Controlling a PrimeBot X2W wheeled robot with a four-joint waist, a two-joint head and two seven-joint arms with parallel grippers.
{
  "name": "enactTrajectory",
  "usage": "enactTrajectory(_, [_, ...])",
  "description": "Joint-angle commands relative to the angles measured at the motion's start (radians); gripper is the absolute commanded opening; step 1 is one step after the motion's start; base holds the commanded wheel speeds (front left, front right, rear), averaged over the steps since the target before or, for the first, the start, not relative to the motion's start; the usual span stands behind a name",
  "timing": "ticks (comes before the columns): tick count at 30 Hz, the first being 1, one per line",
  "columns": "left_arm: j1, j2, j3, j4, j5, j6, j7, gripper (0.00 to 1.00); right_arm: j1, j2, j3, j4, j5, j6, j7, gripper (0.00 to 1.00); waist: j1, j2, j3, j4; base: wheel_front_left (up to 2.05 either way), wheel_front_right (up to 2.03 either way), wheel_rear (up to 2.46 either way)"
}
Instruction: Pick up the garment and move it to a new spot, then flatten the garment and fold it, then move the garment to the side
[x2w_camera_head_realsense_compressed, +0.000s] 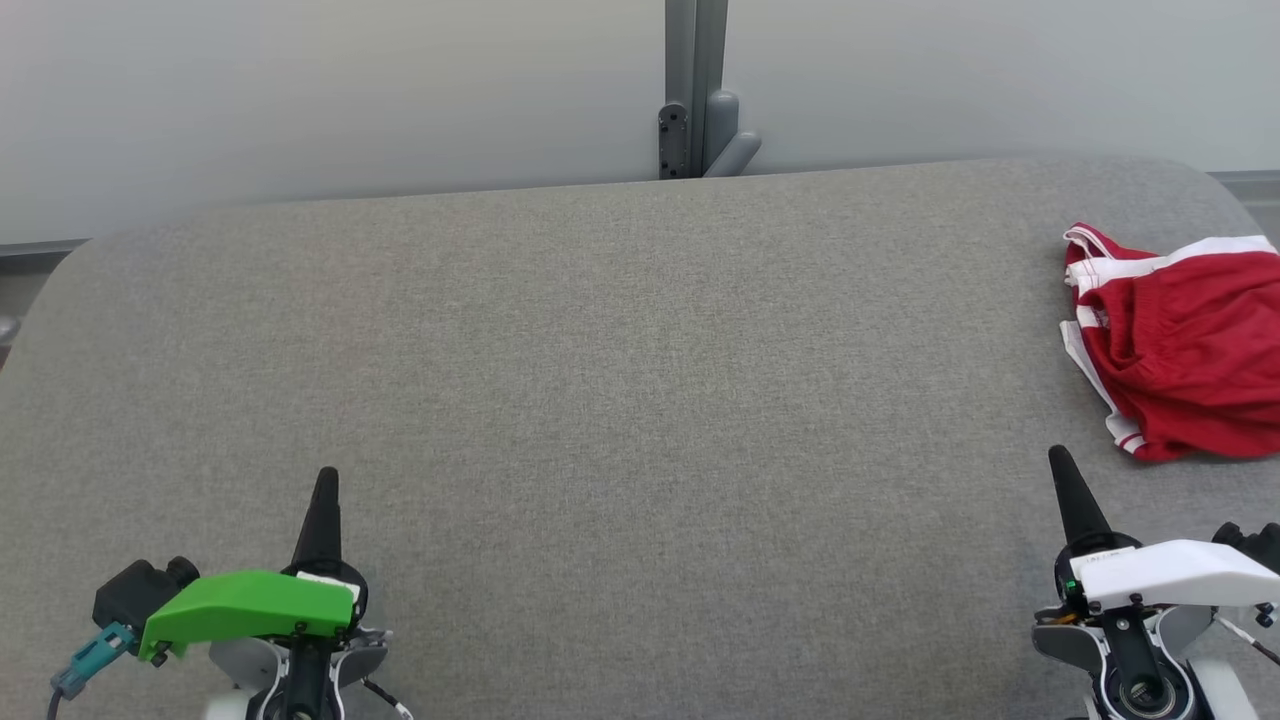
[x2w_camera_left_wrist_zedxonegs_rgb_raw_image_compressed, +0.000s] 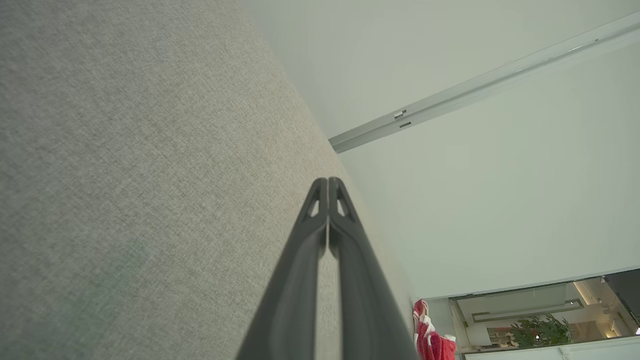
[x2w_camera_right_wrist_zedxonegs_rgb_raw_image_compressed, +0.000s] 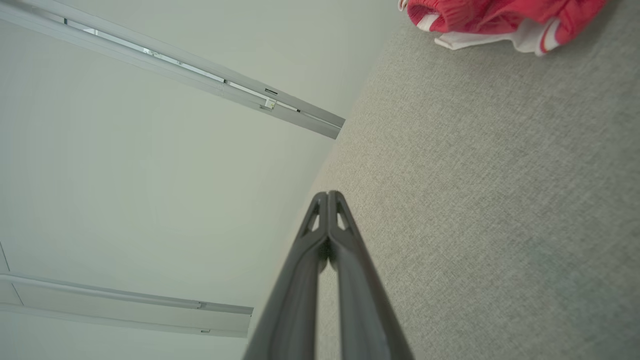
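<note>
Left claw (x2w_camera_head_realsense_compressed: 327, 480) and right claw (x2w_camera_head_realsense_compressed: 1059, 460) both pinched together; garment (x2w_camera_head_realsense_compressed: 1180, 350) (red, crumpled) lies at right of table (x2w_camera_head_realsense_compressed: 600, 350).

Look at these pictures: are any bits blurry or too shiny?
Head view: soft even light, no glare, the crumpled red-and-white fabric garment sharp. Left wrist view: the left gripper looms close, soft-edged. Right wrist view: garment slightly blurred.
</note>
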Motion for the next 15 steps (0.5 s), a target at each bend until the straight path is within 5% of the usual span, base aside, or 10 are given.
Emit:
enactTrajectory(1, [-0.026, 0.001, 0.006, -0.004, -0.025, -0.009, 0.008, 0.0, 0.002, -0.007, -0.008, -0.013, 0.028, 0.0, 0.009, 0.0, 0.0, 0.003, 0.0, 0.0, 0.0, 0.0, 0.0])
enactTrajectory(15, [-0.045, 0.001, 0.015, 0.004, -0.151, -0.022, 0.04, 0.0, 0.004, -0.008, -0.035, -0.016, 0.153, 0.0, 0.042, 0.0, 0.0, 0.0037, -0.004, -0.005, 0.0, 0.0, 0.0])
